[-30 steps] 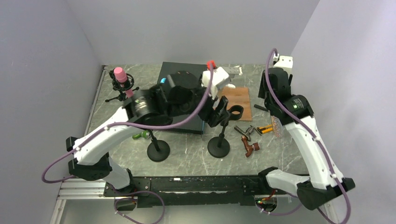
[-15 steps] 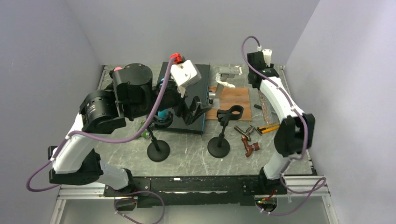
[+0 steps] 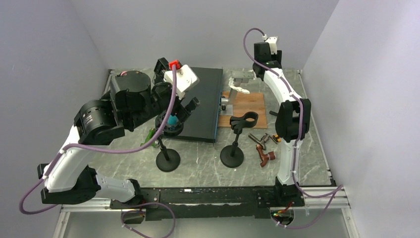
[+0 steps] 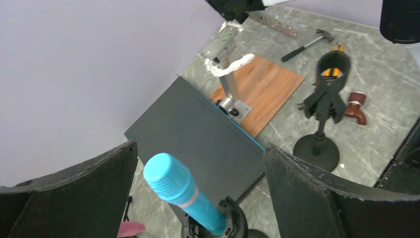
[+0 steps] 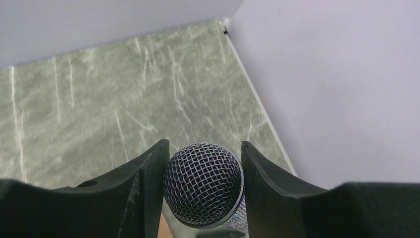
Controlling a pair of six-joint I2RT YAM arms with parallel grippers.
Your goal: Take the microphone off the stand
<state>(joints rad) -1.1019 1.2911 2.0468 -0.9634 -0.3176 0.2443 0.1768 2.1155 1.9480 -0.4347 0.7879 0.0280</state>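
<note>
At centre left, your left pincer [image 4: 198, 163] has swung across and opened wide over the blue microphone [image 4: 181, 193], still in its stand [image 3: 167, 161]: grasp next. Right pincer [image 5: 203, 147] grips a mesh-headed microphone [image 5: 203, 191].

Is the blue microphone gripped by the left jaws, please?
No, the blue microphone stands free between the wide-open left jaws, touching neither.

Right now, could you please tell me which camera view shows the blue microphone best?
The left wrist view: the blue microphone shows its head and upper body plainly, seated in its stand, inside the open left gripper. The top external view catches only a blue sliver beneath the left arm. The right wrist view misses it.
</note>
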